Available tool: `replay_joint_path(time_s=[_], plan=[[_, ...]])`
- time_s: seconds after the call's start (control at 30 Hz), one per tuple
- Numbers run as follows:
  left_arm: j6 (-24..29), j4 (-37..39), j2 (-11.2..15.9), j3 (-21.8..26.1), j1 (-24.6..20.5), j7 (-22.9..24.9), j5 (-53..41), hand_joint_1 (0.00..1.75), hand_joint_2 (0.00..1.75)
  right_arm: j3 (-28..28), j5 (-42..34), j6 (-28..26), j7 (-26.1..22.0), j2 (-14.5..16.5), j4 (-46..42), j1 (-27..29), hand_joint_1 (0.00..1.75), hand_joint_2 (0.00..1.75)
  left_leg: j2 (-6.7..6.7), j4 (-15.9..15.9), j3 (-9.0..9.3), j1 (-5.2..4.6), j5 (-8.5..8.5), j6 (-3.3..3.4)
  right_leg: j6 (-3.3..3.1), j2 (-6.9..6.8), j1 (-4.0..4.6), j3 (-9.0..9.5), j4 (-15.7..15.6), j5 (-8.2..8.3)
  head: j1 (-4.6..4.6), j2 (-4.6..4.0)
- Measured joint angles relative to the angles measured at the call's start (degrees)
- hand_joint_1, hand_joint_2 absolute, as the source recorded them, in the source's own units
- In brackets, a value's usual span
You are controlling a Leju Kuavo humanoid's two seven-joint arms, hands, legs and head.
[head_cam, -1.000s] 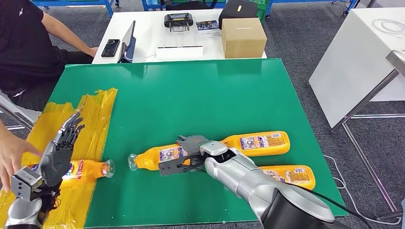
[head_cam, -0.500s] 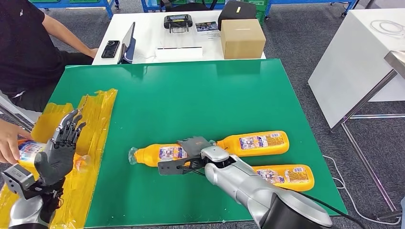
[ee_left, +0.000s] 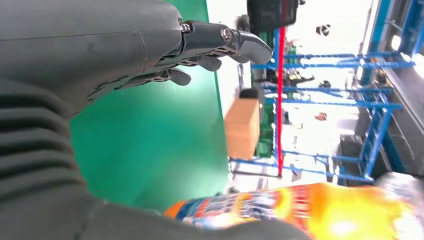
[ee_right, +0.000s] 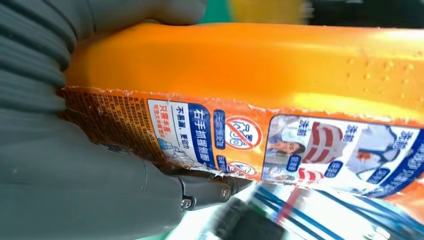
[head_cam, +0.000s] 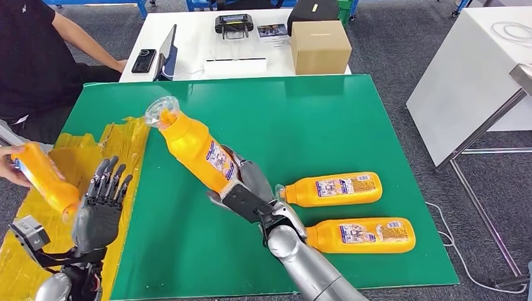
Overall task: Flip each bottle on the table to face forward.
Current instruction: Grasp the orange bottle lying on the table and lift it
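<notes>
My right hand (head_cam: 243, 195) grips an orange bottle (head_cam: 196, 150) by its lower body and holds it above the green table (head_cam: 282, 119), tilted, with its clear cap toward the far left. The right wrist view shows this bottle's label (ee_right: 240, 135) close up, with my right hand (ee_right: 75, 165) wrapped around it. Two more orange bottles lie on their sides at the near right, one (head_cam: 332, 189) behind the other (head_cam: 364, 234), labels up. My left hand (head_cam: 99, 214) stands over the yellow sheet with fingers (ee_left: 215, 40) spread and holds nothing. Beside it, a person's hand (head_cam: 7, 164) holds a fourth orange bottle (head_cam: 42, 180).
A crinkled yellow sheet (head_cam: 128, 141) covers the table's left edge. A person in black sits at the far left. Behind the green table, a white table carries a cardboard box (head_cam: 320, 47), a phone, a tablet and a controller. Another white table stands at the right.
My right hand has lifted its bottle off the table and tipped the neck up toward the far left. The person has picked the bottle up from the yellow sheet. My left hand shifted slightly right.
</notes>
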Motion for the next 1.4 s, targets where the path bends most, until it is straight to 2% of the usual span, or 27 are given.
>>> replay_joint_path(time_s=[0.13,0.27,0.47,0.63,0.9,1.4], plan=[[1.0,-2.2,-2.2,-2.4,1.6,-0.7,-0.2,0.0,1.75,-0.1,0.7,1.1,-0.5,1.0,-6.3,3.1,1.75,1.75,0.02,0.0,-0.07,0.0,-0.01,0.0,-0.01,0.0,0.0,-0.07,0.0,-0.01,0.0,0.0],[2.3,-3.8,-3.4,-4.6,2.3,-1.5,-2.2,0.0,1.75,0.3,1.6,1.8,0.1,1.7,-8.5,4.0,1.75,1.75,0.03,0.0,-0.08,0.0,0.0,0.01,-0.02,0.0,0.0,-0.07,0.0,-0.01,0.0,0.0],[3.5,-5.6,-3.9,-9.2,2.9,-2.2,-3.7,0.0,1.75,2.9,2.6,4.9,2.5,3.0,-6.7,3.7,1.75,1.75,0.01,0.0,-0.08,0.01,0.01,0.01,-0.02,0.0,0.01,-0.05,0.0,-0.01,0.0,0.0],[3.6,-6.2,-3.9,-11.1,3.1,-2.3,-3.7,0.0,1.75,4.7,2.8,5.4,2.7,3.8,-3.9,3.3,1.75,1.75,0.01,0.0,-0.11,0.0,0.0,0.01,-0.01,-0.01,0.01,-0.07,0.0,-0.01,0.01,0.0],[3.6,-6.3,-3.9,-11.5,3.3,-2.5,-3.5,0.0,1.75,6.7,3.5,6.8,3.5,4.2,-1.0,2.2,1.75,1.75,0.01,0.0,-0.12,0.0,0.0,0.01,-0.01,0.0,0.01,-0.08,0.0,-0.01,0.01,0.0],[3.7,-6.2,-3.5,-8.8,5.5,-0.8,-0.1,0.0,1.75,17.7,9.2,6.9,3.6,5.4,9.0,-0.9,1.75,1.75,0.06,0.0,-0.15,0.01,0.0,0.0,-0.02,0.01,0.01,-0.2,0.0,-0.02,0.01,0.0]])
